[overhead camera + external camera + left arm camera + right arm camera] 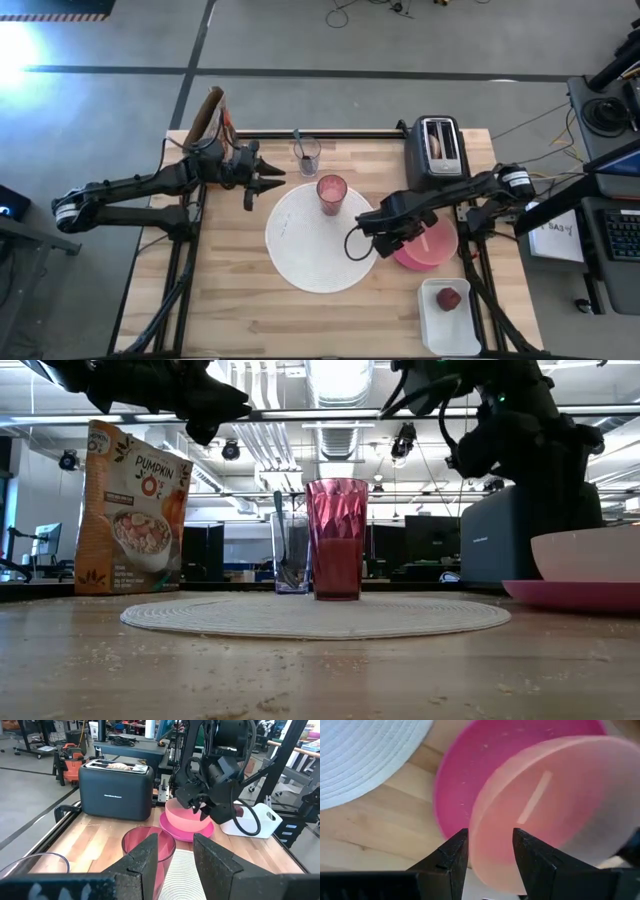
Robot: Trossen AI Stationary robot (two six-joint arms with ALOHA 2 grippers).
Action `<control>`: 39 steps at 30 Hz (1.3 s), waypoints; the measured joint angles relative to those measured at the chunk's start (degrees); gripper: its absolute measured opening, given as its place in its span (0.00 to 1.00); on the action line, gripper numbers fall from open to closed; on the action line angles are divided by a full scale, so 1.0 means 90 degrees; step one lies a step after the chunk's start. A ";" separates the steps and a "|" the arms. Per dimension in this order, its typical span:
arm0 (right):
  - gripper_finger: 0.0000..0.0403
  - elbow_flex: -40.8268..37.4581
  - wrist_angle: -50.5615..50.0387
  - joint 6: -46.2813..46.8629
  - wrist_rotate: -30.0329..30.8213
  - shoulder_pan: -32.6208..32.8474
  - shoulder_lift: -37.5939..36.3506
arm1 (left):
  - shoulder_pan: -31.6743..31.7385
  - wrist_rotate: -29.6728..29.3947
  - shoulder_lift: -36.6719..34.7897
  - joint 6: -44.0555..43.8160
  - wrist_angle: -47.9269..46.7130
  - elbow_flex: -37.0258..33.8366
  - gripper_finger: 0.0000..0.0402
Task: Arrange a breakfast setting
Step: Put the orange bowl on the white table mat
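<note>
A peach bowl (pixel 555 810) sits in a magenta plate (pixel 485 775) on the wood to the right of the round white placemat (pixel 320 240). My right gripper (pixel 490 855) points down over the bowl's left rim, open. One finger stands outside the rim and one inside. A pink cup (pixel 332 192) stands on the placemat's far edge. Behind it a clear glass (pixel 306 155) holds a spoon. My left gripper (pixel 175 857) hovers open beyond the placemat's far left, nothing between its fingers. A red fruit (pixel 450 298) lies in a white tray. My right gripper comes from above with its fingers on either side of the bowl's rim (pixel 472 840) at the edge nearest the placemat. Whether either finger touches the rim I cannot tell. The bowl rests in the plate.
A black toaster (pixel 440 150) with a bagel (pixel 117 766) in its slot stands at the far right, close behind the plate. A cereal bag (pixel 130 510) stands at the far left corner. The white tray (pixel 432 320) lies at the near right edge.
</note>
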 joint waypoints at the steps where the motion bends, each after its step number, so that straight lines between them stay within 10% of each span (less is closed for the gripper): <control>1: 0.36 -0.0044 0.0144 0.0000 -0.0037 0.0000 0.0000 | 0.0000 -0.0001 0.0000 0.0000 0.0000 0.0000 0.27; 20: 0.31 -0.0981 0.1367 -0.0076 0.0093 0.0012 0.0005 | 0.0000 -0.0002 0.0046 0.0070 -0.0051 -0.0002 0.27; 39: 0.02 -0.0729 0.1185 -0.1032 -0.0532 0.0012 0.0005 | -0.0001 -0.0005 0.0046 -0.0024 -0.0039 -0.0005 0.27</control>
